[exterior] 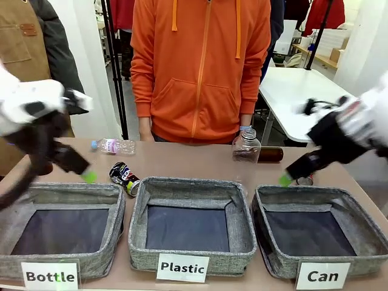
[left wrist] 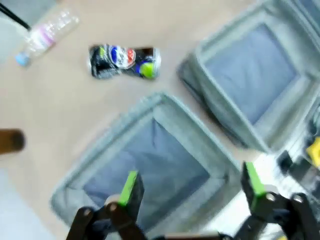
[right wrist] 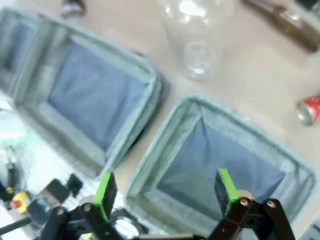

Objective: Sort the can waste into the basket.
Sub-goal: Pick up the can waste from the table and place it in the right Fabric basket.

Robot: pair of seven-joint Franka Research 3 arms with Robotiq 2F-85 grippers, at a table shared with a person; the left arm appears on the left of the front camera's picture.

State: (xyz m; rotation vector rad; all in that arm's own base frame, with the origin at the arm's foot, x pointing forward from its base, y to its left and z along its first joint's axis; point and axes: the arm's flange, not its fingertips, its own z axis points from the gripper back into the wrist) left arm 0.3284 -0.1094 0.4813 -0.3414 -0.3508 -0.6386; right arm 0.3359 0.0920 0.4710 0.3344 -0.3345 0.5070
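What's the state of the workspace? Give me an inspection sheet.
Surface: tan table, no spills seen.
Job's things: black can behind Bottle bin and Plastic bin; red can behind basket; basket holds no can.
Clutter: lying clear bottle; upright clear bottle; brown bottle lying beside it.
Grippers: left gripper open, empty, over Bottle bin; right gripper open, empty, over basket.
Cables: black cable at right wrist.
Surroundings: person in orange hoodie at far side; white table beyond.

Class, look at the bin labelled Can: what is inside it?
Inside the Can basket only its bare dark bottom shows. In the front view, its front wall hides the nearest strip of that bottom.
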